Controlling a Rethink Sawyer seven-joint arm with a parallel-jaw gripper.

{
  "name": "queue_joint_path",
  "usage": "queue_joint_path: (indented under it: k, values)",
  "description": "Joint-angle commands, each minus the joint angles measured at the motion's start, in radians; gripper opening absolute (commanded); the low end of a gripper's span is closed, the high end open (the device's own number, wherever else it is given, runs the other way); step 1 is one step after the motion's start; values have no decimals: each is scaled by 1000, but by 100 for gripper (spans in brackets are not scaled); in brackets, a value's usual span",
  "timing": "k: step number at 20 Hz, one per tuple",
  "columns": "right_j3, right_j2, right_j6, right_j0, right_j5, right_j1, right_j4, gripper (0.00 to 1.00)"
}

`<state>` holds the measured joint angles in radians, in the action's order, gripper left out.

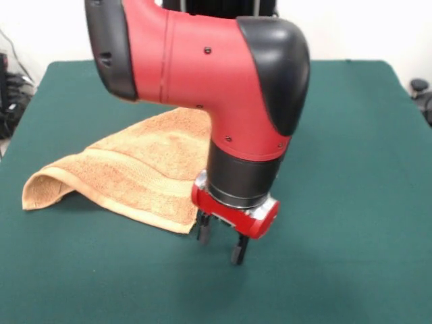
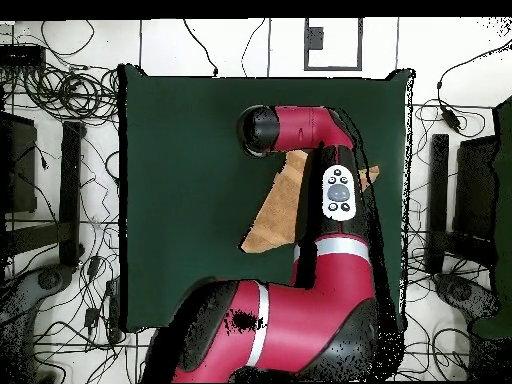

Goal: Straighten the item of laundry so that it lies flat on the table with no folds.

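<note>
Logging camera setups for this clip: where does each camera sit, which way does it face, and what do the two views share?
Front view: across the table from the robot, facing it; shows the towel, the arm's wrist and the open gripper.
Overhead view: above the table, looking straight down; shows the arm over the towel.
Shared: table, towel, arm.

Towel (image 1: 135,169) right part hidden behind arm (image 1: 202,61) — overhead too; label unseen.
</note>
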<state>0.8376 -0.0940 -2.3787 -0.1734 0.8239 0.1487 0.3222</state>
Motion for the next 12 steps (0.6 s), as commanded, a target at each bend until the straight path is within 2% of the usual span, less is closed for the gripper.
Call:
queue_joint_path:
  k: [1,4,7,12]
  values:
    - [96,-37,-17,59,197,-28,-55,100]
    - [72,-8,9,73,242,-32,-26,100]
    - [29,42,89,98,355,-35,37,100]
    - [14,81,165,114,391,-39,104,100]
